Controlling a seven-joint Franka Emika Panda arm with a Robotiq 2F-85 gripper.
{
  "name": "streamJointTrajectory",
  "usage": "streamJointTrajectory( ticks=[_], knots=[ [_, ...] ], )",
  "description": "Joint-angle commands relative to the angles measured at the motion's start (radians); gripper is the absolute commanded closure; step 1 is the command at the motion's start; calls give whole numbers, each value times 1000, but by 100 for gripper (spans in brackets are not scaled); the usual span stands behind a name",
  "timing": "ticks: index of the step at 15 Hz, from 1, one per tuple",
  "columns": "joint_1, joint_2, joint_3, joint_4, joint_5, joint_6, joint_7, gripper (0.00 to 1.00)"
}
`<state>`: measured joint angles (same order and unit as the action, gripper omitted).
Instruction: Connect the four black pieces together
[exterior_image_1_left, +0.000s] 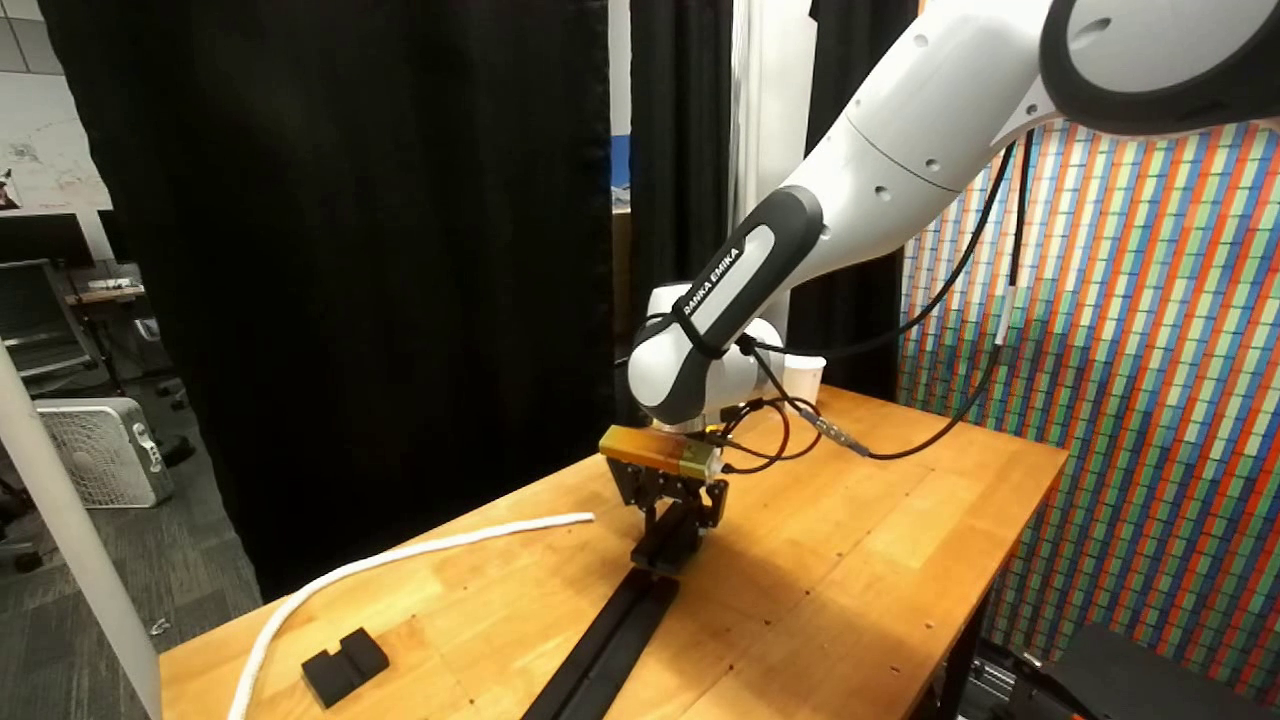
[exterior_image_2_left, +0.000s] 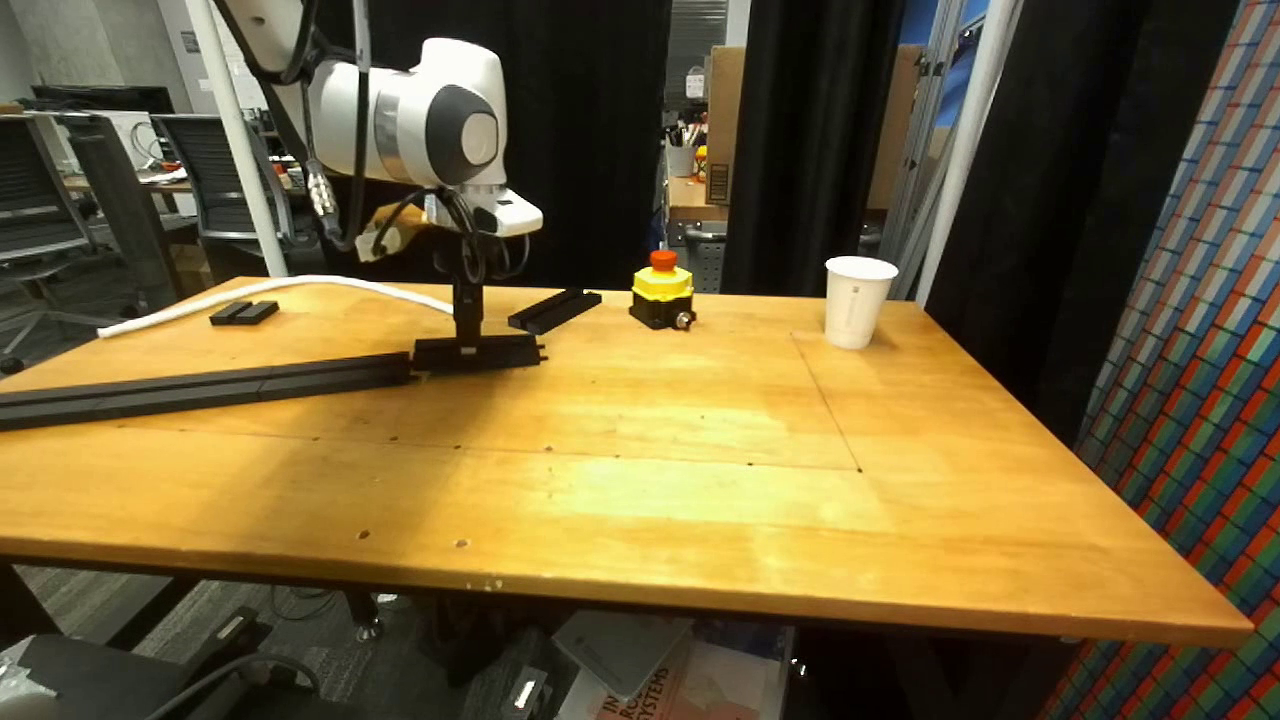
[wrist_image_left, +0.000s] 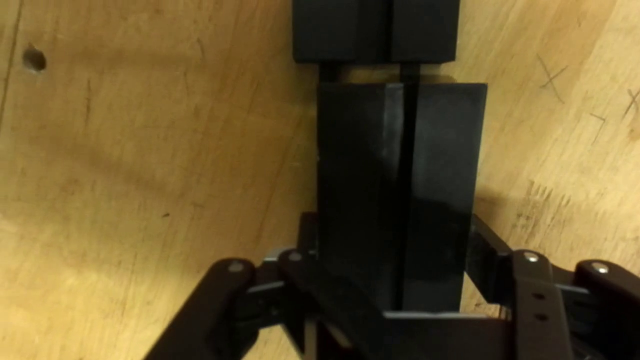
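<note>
- While a grooved black bar (wrist_image_left: 362, 190) is clamped by the gripper (wrist_image_left: 394, 237), jaws against both long sides, the joined black strip (exterior_image_2_left: 200, 393) is faced end-on across a narrow gap.
- Long axes are nearly parallel; bar is offset rightward in wrist view.
- Sideways correction is probably needed.

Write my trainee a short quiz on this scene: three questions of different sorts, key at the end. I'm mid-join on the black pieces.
1. In the wrist view, compared with the black strip, the held bar sits: a) shifted to the picture's left; b) shifted to the picture's right; c) crosswise.
2. True or false: the paper cup stands upright.
3. What correction might the end effector make before closing the join, and why?

Key:
1. b
2. True
3. Probably a sideways shift: the held bar and black strip look out of line, with a gap between their facing ends.
</note>
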<state>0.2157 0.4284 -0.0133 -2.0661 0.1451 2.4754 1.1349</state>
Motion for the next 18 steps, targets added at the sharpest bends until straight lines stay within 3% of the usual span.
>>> streamJointTrajectory(
  ticks=[1, 18],
  knots=[
    [17, -10, -10, -9, -39, -23, 62, 55],
    [11, -22, 4, -44, -35, -10, 60, 55]
  ],
)
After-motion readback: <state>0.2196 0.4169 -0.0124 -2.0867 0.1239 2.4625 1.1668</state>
